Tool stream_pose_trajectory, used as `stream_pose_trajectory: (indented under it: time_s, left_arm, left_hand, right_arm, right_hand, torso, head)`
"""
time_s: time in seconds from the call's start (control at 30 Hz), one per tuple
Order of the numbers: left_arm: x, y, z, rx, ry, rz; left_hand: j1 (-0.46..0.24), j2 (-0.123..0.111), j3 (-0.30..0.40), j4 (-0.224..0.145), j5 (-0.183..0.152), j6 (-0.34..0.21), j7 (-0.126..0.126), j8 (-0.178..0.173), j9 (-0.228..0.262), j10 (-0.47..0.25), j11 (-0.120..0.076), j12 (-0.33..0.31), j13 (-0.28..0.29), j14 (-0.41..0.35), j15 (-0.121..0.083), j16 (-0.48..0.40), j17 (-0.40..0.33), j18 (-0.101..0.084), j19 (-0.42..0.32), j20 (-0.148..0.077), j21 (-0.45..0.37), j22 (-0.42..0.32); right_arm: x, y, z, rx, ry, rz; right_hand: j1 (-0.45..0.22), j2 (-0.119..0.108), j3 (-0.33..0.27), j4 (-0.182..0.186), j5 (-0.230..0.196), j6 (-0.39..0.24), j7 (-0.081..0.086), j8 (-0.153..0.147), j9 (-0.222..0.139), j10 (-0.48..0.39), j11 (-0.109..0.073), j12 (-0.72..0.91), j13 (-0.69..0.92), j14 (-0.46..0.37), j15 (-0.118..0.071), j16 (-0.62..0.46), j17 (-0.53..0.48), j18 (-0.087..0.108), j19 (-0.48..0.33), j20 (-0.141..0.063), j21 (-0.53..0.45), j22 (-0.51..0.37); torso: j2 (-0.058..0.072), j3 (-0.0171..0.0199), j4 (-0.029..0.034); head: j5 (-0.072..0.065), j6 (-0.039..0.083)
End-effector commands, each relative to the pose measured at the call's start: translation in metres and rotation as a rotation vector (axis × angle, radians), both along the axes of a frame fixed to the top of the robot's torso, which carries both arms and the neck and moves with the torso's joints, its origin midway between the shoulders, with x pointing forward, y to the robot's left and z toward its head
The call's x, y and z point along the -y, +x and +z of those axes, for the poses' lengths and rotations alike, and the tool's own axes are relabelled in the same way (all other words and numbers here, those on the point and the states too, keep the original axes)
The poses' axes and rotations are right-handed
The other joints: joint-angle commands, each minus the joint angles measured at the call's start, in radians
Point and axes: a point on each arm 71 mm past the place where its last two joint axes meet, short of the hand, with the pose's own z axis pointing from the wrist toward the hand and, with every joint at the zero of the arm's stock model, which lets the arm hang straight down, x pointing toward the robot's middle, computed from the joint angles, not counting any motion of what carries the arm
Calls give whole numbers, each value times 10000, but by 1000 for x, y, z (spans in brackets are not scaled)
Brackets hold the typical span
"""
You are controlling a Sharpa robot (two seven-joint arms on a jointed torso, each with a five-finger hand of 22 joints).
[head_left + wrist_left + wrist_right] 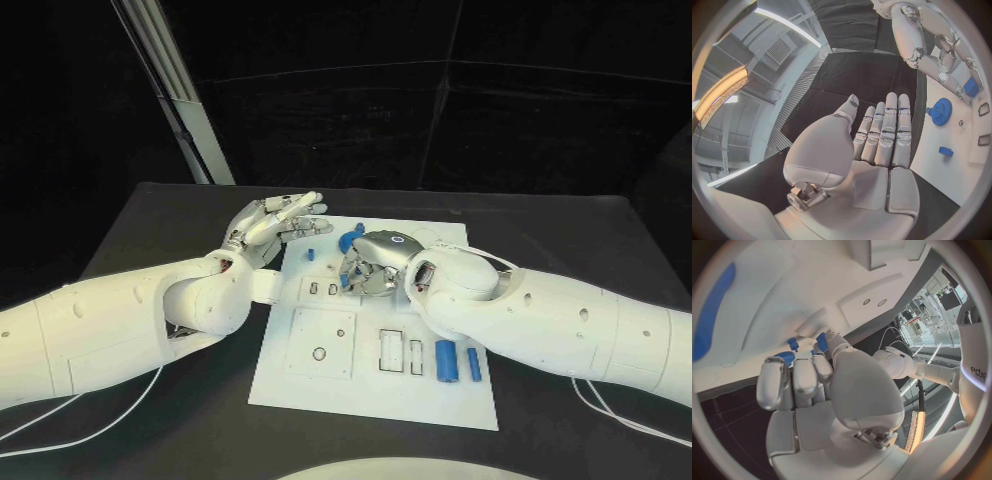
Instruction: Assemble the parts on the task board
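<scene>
The white task board [289,385] lies in the middle of the black table. My right hand [372,262] hovers low over its far part with the fingers curled, pinching a small blue part [971,87] at the fingertips [795,345]. Just beyond that hand a blue gear [941,111] lies on the board [967,165], seen in the head view as the gear [351,243]. A small blue block [310,255] lies near the board's far left edge. My left hand [274,228] is raised beside the far left corner, fingers [887,130] stretched out straight and holding nothing.
Two long blue pegs [447,360] [473,364] lie side by side on the board's near right part. A square recess [323,342] and narrow slots [391,350] lie in the board's middle. A pale post [180,95] stands behind the table at the far left.
</scene>
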Motion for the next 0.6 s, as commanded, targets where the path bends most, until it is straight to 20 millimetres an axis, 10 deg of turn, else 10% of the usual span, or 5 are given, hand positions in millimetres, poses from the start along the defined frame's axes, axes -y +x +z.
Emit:
stream_pose_trajectory:
  time_s: [0.03, 0.6]
  left_arm:
    - [1, 0, 2, 56, -95, -73]
    - [1, 0, 1, 14, -107, -128]
  left_hand:
    - [55, 67, 0, -70, -23, 80, 2, -47, -6, 92, 1, -65, -10, 75, -14, -68, 14, 149, 61, -5, -68, -17]
    - [55, 67, 0, -70, -23, 80, 2, -47, -6, 92, 1, -65, -10, 75, -14, -68, 14, 149, 61, -5, -68, -17]
  right_arm:
    - [-1, -1, -1, -23, -227, 105]
    - [-3, -5, -12, -245, -453, 201]
  right_hand:
    - [-19, 63, 56, 31, 34, 347, -171, 41, 69, 50, 4, 17, 6, 100, -71, -34, -13, -61, 59, 1, 42, 2]
    - [-53, 44, 70, 35, 53, 329, -164, 25, 60, 33, 7, -4, -6, 99, -72, -41, -22, -60, 58, 0, 41, -4]
  torso:
    - [2, -4, -20]
    - [9, -29, -57]
  head:
    - [17, -19]
    - [85, -49]
